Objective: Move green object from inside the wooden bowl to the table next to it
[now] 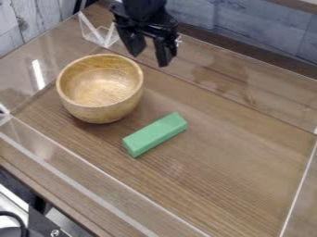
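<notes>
The bright-green rectangular block (155,135) lies on the brown wood-grain table (235,139), near-right of the round wooden bowl (100,87), long axis diagonal; the black gripper (147,48) hangs far behind, fingers released.

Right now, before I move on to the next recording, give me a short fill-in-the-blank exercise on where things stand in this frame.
1. The green object lies on the ____, not in the bowl.
2. The wooden bowl holds ____.
3. The gripper hangs above the table with its jaws ____.
4. Between the green object and the bowl there is a ____, so they do not touch.

Missing words: table; nothing; open; gap
</notes>
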Robot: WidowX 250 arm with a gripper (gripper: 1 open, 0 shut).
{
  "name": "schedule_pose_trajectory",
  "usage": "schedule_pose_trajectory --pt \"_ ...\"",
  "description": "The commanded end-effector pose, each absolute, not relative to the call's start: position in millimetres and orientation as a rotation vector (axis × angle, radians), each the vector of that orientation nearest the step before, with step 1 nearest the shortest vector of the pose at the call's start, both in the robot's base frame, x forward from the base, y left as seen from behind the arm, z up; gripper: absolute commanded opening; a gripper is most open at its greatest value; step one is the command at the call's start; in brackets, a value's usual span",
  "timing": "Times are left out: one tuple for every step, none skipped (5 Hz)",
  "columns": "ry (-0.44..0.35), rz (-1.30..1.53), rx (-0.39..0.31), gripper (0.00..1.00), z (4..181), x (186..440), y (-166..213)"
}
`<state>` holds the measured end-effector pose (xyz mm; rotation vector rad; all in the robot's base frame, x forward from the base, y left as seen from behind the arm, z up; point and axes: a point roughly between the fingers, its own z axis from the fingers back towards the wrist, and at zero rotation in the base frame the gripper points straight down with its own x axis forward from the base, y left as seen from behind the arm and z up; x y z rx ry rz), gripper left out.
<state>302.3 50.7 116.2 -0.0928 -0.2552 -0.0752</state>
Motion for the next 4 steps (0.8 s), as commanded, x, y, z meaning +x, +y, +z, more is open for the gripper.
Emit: schedule_pose_trajectory --pt "-0.316 -0.066 -0.075 1.00 129.9 307 52" --pt "-0.326 -0.004 -0.067 1.00 133.9 316 50" --pt "-0.335 0.026 -0.067 1.00 137.5 325 47" --pt "-0.320 -0.005 -0.076 1.00 145.0 316 47"
